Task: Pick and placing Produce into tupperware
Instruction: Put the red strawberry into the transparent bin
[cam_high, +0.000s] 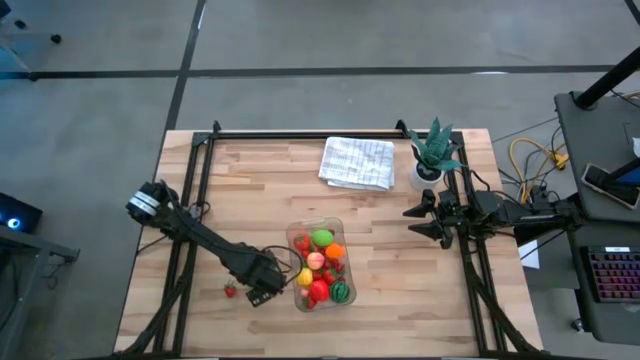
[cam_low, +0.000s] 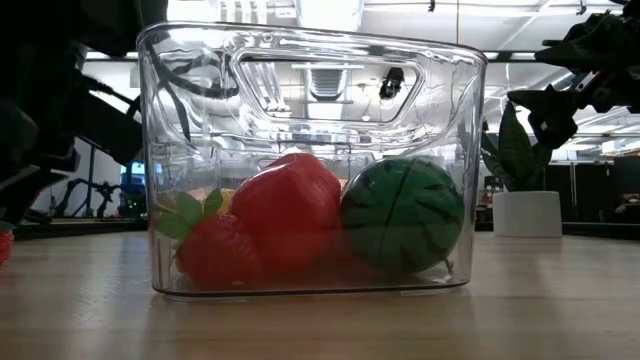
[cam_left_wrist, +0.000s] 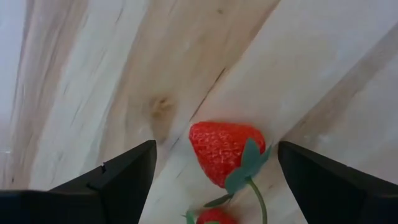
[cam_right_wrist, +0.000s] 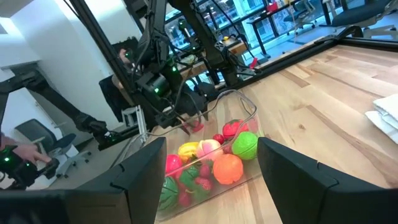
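Strawberry (cam_left_wrist: 222, 151): lies on the bench (cam_high: 250, 190) just left of the container, a second small one (cam_left_wrist: 211, 217) close by it.
Container (cam_high: 296, 243): clear box near the bench's front middle, holding a green lime (cam_high: 321, 238), an orange (cam_high: 335, 252), a pink fruit (cam_high: 315, 260), a yellow one (cam_high: 305, 277), a red one (cam_high: 319, 291) and a striped melon (cam_high: 342, 292).
Left claw (cam_high: 252, 293): low over the loose strawberry, fingers spread wide on either side of it, grasping nothing.
Right claw (cam_high: 411, 223): waits at the bench's right side, fingers apart, released, holding nothing.
Cloth (cam_high: 357, 161): folded at the back, beside a potted plant (cam_high: 432, 152).
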